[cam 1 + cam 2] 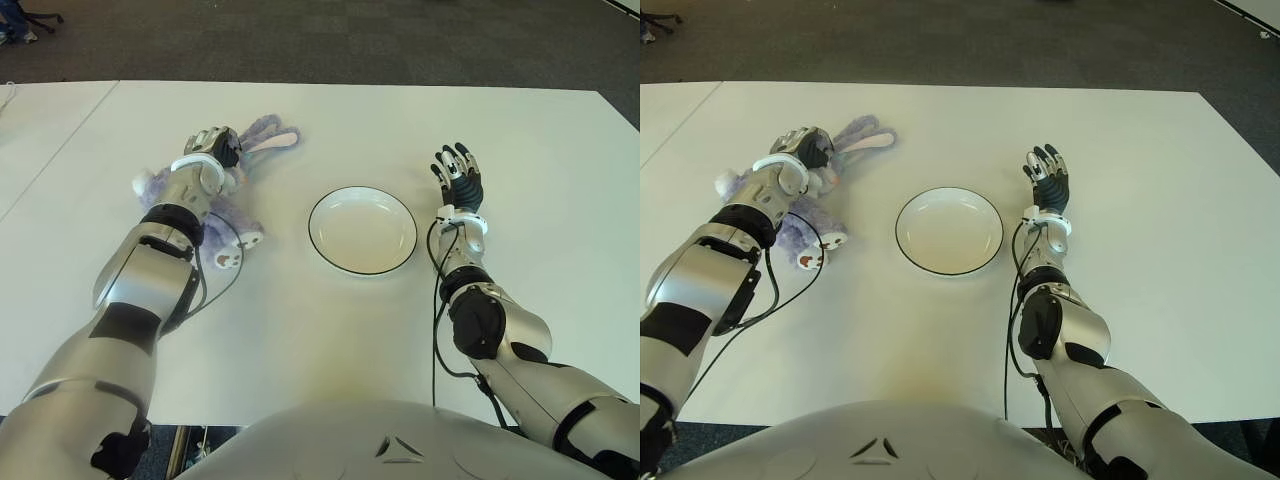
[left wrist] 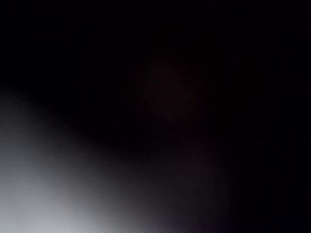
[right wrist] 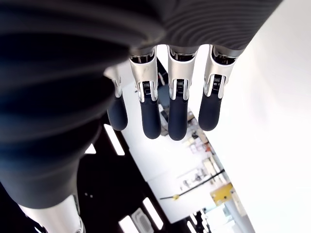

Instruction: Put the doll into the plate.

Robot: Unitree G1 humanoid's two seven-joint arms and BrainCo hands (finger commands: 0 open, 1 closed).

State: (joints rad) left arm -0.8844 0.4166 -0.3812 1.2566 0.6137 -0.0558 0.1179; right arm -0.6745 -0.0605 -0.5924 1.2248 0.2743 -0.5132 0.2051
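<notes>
The doll (image 1: 228, 222) is a lilac plush rabbit with long ears (image 1: 272, 136), lying on the white table left of the plate. My left hand (image 1: 214, 146) lies over its head with the fingers curled down onto it, and my forearm hides much of the body. The left wrist view is almost wholly dark and shows nothing of the grasp. The plate (image 1: 362, 232) is white with a dark rim and holds nothing; it sits at the table's middle. My right hand (image 1: 458, 172) shows to the right of the plate, its fingers (image 3: 177, 116) straight and spread, holding nothing.
The white table (image 1: 300, 340) stretches wide around the plate, with a seam to a second table (image 1: 40, 130) at the far left. Dark carpet (image 1: 330, 40) lies beyond the far edge.
</notes>
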